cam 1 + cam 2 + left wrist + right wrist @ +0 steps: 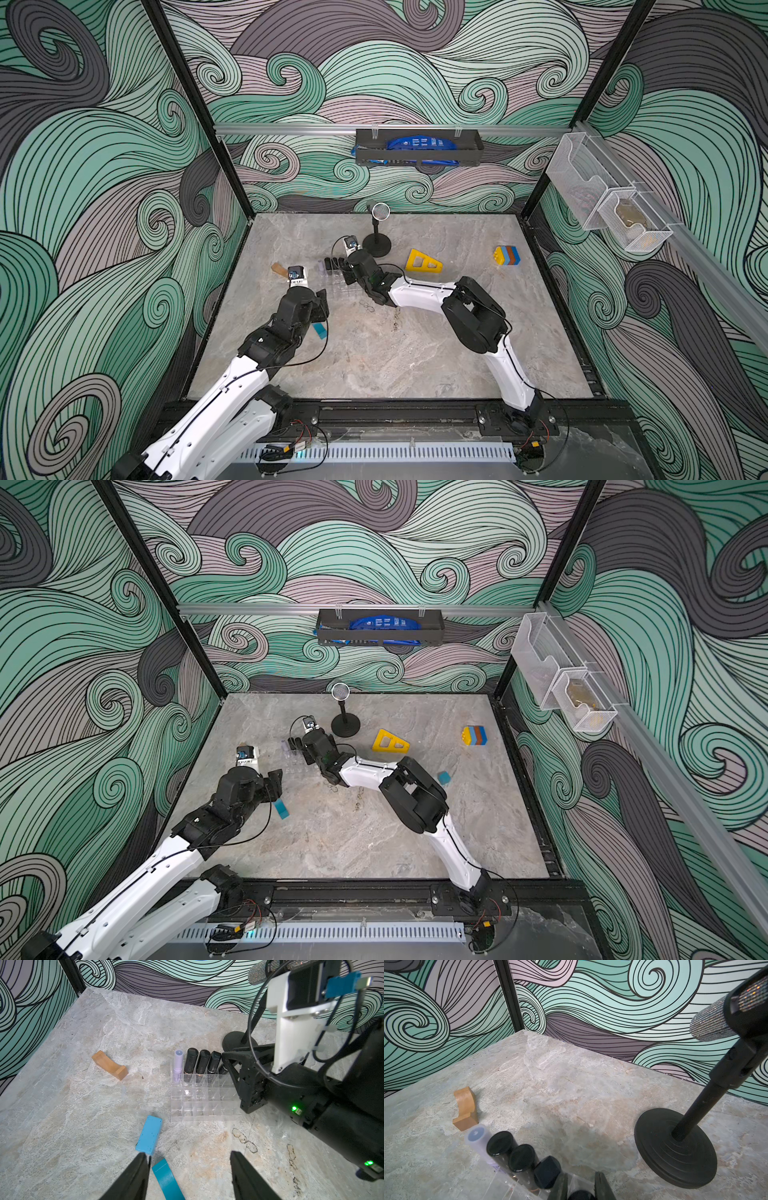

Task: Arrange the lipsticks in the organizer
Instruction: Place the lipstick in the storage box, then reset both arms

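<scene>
The clear organizer [202, 1103] stood near the middle of the table [415, 353], well apart from every table edge. Its back row held a lilac tube [178, 1062] in the end compartment, with three black lipsticks [202, 1061] upright beside it. The fourth lipstick [580, 1195] stood next in that row at the organizer's far corner. The right gripper [580, 1184] had its fingers clenched on the cap, and how deep the tube sat could not be told.

The microphone stand base [675, 1151] lay near that corner, leaving only a narrow strip of table between. The left gripper [188, 1153] hung off the organizer's front edge, fingers spread and grasping nothing, with a light blue block [149, 1135] just beside one fingertip. A wooden block [109, 1065] lay apart on the lilac tube's side, bare marble between. The yellow triangular frame [423, 262] sat well apart.
</scene>
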Robot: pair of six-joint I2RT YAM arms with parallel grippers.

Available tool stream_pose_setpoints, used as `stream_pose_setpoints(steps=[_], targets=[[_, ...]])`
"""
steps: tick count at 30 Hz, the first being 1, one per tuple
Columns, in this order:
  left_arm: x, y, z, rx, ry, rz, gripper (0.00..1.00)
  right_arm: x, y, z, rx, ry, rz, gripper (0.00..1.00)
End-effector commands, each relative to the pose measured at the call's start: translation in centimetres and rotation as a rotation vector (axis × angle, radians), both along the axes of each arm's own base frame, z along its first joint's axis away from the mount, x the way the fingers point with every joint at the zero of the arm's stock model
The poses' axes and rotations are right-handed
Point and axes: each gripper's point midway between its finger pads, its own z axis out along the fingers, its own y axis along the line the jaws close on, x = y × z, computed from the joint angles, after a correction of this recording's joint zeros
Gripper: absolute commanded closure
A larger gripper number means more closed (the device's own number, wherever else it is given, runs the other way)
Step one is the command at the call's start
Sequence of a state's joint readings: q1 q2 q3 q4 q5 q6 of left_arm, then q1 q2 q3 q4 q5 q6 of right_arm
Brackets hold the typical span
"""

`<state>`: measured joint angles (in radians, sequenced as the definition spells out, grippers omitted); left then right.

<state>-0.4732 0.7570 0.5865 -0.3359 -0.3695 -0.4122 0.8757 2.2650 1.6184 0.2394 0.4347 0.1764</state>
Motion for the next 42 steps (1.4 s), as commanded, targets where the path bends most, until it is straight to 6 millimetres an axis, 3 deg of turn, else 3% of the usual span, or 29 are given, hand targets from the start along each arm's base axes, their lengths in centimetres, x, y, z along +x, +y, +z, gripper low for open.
stream_pose_setpoints(steps=[1,8,17,23,26,27,29,30,33,36,39,41,42], targets=[[0.2,0.1,0.8,-0.022,-0.03,0.008,0.36,-0.3,-0.3,-2.6,-0.043,0.06,0.005,0.84],[0.1,0.1,0.8,-0.024,-0.033,0.008,0.37,-0.7,0.1,-1.1,0.002,0.068,0.024,0.7],[0.0,0.3,0.9,-0.015,-0.034,0.011,0.37,-1.1,0.2,4.0,0.109,0.064,0.04,0.61],[0.0,0.4,1.2,-0.002,-0.042,0.01,0.37,-2.0,-1.8,9.0,0.224,0.064,0.036,0.57],[0.2,0.3,1.6,0.011,-0.054,0.001,0.37,-3.3,-3.7,10.3,0.264,0.088,0.031,0.52],[0.3,0.3,1.9,0.024,-0.066,-0.01,0.37,-3.7,-4.6,10.3,0.269,0.096,0.023,0.49],[0.3,0.4,2.8,0.054,-0.1,-0.028,0.37,-5.6,-7.3,9.4,0.252,0.113,0.003,0.28],[0.3,0.8,3.2,0.066,-0.114,-0.013,0.36,-6.5,-8.8,10.5,0.257,0.078,-0.004,0.2],[-0.1,2.8,4.1,0.146,-0.141,0.067,0.35,-8.9,-14.0,10.4,0.225,0.001,-0.028,0.04],[0.2,4.2,4.1,0.198,-0.19,0.139,0.34,-9.9,-20.2,10.3,0.185,-0.093,-0.05,0.01],[1.4,4.7,3.8,0.249,-0.254,0.192,0.32,-9.9,-27.0,10.4,0.159,-0.213,-0.185,0.01],[2.8,5.6,3.9,0.355,-0.316,0.26,0.31,-9.9,-33.3,10.9,0.143,-0.319,-0.411,0.01],[3.6,6.0,5.0,0.402,-0.369,0.305,0.29,-10.0,-36.8,10.8,0.133,-0.36,-0.531,0.01]])
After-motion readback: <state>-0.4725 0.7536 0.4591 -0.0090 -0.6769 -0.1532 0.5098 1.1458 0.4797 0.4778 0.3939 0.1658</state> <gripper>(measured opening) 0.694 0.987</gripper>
